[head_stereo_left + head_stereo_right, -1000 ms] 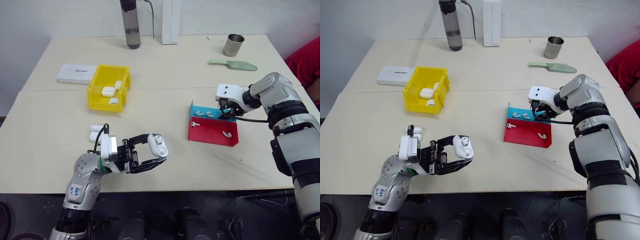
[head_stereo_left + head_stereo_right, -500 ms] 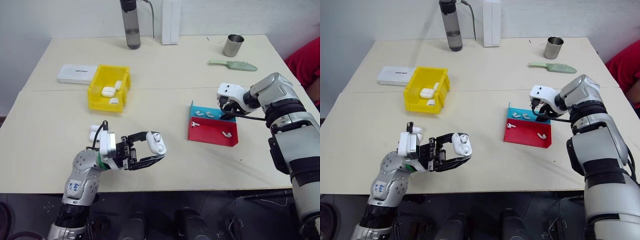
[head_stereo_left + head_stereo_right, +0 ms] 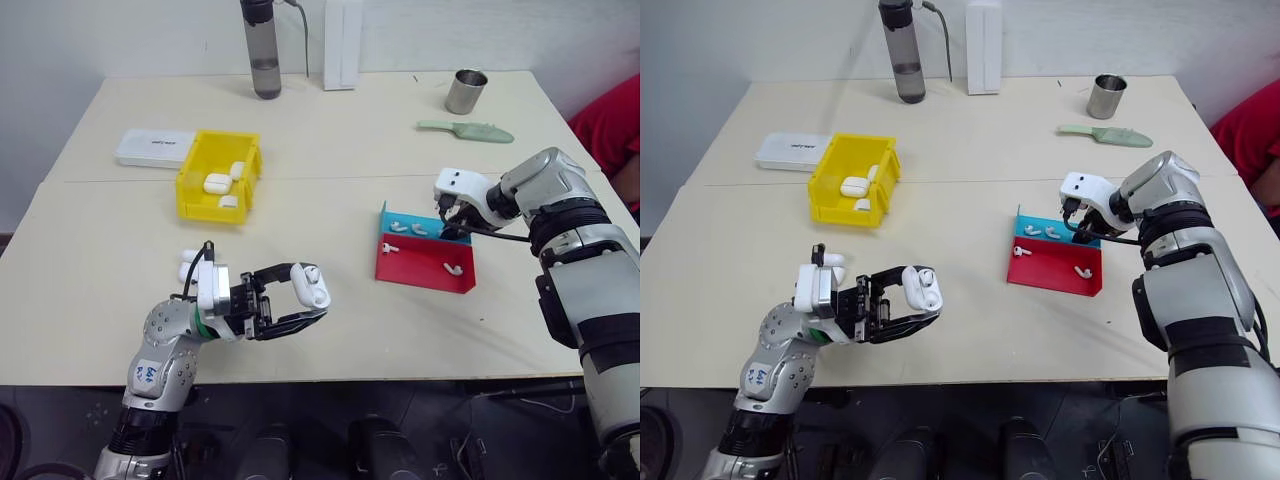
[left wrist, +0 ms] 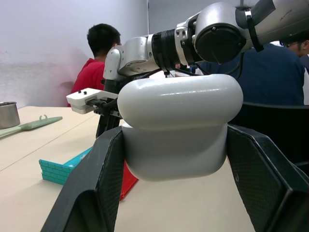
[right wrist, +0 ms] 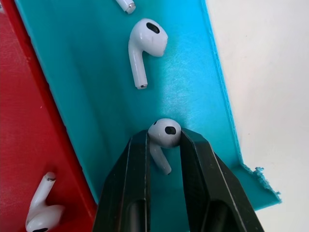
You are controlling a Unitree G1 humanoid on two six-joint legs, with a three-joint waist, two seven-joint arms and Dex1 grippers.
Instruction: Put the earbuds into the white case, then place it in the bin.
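Earbud (image 5: 164, 134) now pinched: right gripper (image 5: 163, 145) fingers have closed on it over the blue tray (image 5: 188, 92).
Left gripper (image 4: 174, 159) stays clamped on the white case (image 4: 178, 123); insertion likely follows.

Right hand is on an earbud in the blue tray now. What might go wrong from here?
The right hand pinches the earbud only by its round head at the fingertips, so it may slip or twist on lifting. The white case in the left hand is open, so the bud has somewhere to go.
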